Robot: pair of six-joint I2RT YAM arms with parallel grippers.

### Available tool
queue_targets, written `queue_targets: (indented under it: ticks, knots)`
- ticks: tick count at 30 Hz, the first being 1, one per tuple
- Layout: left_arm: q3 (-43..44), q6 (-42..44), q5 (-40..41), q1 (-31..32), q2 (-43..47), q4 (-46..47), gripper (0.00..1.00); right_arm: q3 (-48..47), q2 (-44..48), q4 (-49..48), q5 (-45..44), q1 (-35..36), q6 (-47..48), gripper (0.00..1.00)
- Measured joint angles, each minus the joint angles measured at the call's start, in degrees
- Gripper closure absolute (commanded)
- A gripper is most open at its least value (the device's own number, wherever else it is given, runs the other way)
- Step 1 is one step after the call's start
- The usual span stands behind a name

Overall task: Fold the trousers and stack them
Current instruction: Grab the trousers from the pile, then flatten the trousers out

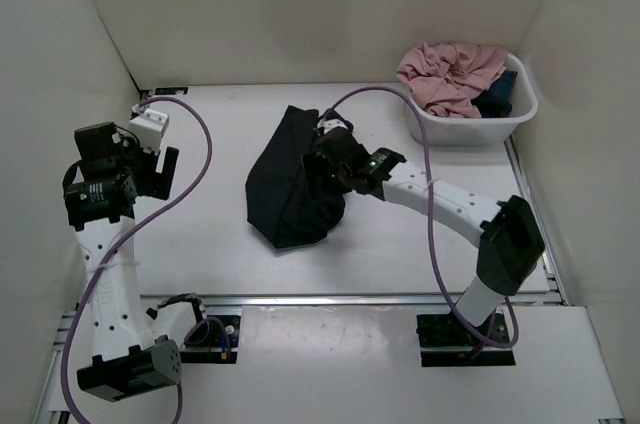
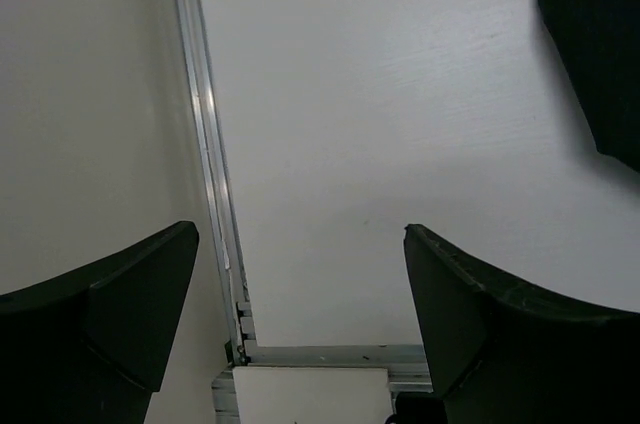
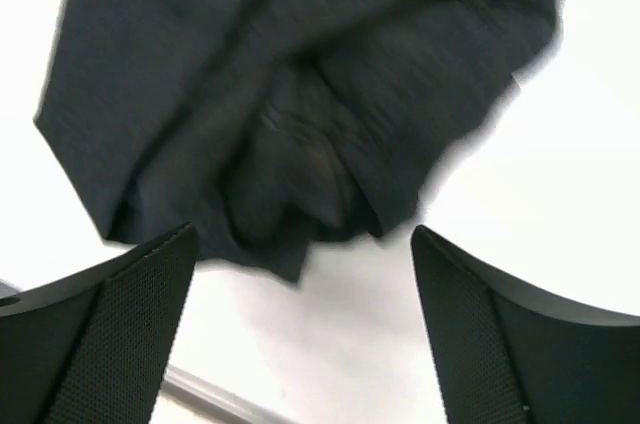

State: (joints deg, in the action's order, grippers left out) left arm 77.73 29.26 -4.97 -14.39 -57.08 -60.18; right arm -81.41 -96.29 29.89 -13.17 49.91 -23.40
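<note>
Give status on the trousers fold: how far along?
Done: the trousers are gathered into a compact but lumpy bundle in the middle of the table, not a flat fold. In hand: nothing. The right gripper hangs open above the bundle, and the left gripper is open at the left edge. Left: probably flattening, a tidy fold and stacking.

The black trousers [image 1: 290, 184] lie bunched in a heap mid-table.
</note>
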Motion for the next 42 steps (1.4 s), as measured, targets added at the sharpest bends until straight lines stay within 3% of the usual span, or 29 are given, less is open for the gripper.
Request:
queue_targets:
  ticks: [3,6,7,10,15,18,20,21,22,23,24,25,26,28,34,42]
  knots:
    - [-2.34,1.79,-2.12,0.42,-1.77,-1.20,0.08,5.16,6.21,0.11,-1.51,-0.39,-2.14,0.09]
    - [-2.10,2.89,-5.01,2.69,-6.38,-2.43,0.12,7.87,13.57,-0.39,-3.63,-3.82,-4.74,0.17]
    - [-1.90,3.04,-5.92,4.04,-8.31,-2.75,0.14,8.50,15.30,-1.22,-3.93,-5.60,-5.57,0.22]
    - [-0.96,2.10,-8.00,11.39,-15.85,-3.10,0.15,11.45,17.35,-5.49,-2.75,-11.45,-7.85,0.23]
    - [-0.63,-1.53,-10.40,30.16,-30.12,-0.50,0.08,14.14,8.17,-11.45,6.60,-16.70,-10.23,0.23]
    - [-0.63,-3.17,-10.51,38.56,-36.87,4.00,0.08,14.16,1.03,-13.55,12.57,-16.96,-11.65,0.23]
    - [-0.66,-4.37,-9.25,41.62,-40.33,6.93,0.14,14.16,-2.54,-14.47,16.02,-17.16,-13.03,0.23]
    - [-0.66,-4.96,-8.48,42.21,-41.75,8.11,0.21,14.16,-3.74,-14.95,17.14,-17.20,-13.70,0.21]
    - [-0.66,-5.60,-7.50,42.40,-43.23,9.18,0.46,14.16,-4.83,-15.45,18.29,-17.29,-14.49,0.24]
    - [-0.66,-6.38,-6.69,42.34,-44.74,9.97,0.62,14.19,-5.79,-16.04,19.37,-17.42,-15.34,0.27]
    - [-0.72,-6.60,-5.84,42.18,-45.99,10.62,0.79,14.32,-6.54,-16.87,20.44,-17.59,-16.09,0.34]
    - [-0.85,-7.02,-5.29,42.03,-47.04,11.17,0.86,14.62,-7.15,-17.90,21.49,-17.70,-17.03,0.43]
    - [-1.20,-7.32,-4.74,41.92,-47.69,11.67,0.86,14.95,-7.52,-18.78,22.45,-17.70,-17.79,0.73]
    - [-2.32,-7.78,-4.31,41.77,-47.56,12.59,0.86,15.85,-7.80,-20.55,23.89,-17.99,-19.63,0.97]
    - [-5.66,-9.03,-1.05,40.37,-39.98,14.14,0.86,21.55,-4.31,-21.86,22.58,-20.22,-23.91,1.00]
    - [-15.26,-8.96,5.01,25.29,-17.64,13.42,0.86,32.24,23.08,-8.41,13.46,-24.76,-26.14,1.00]
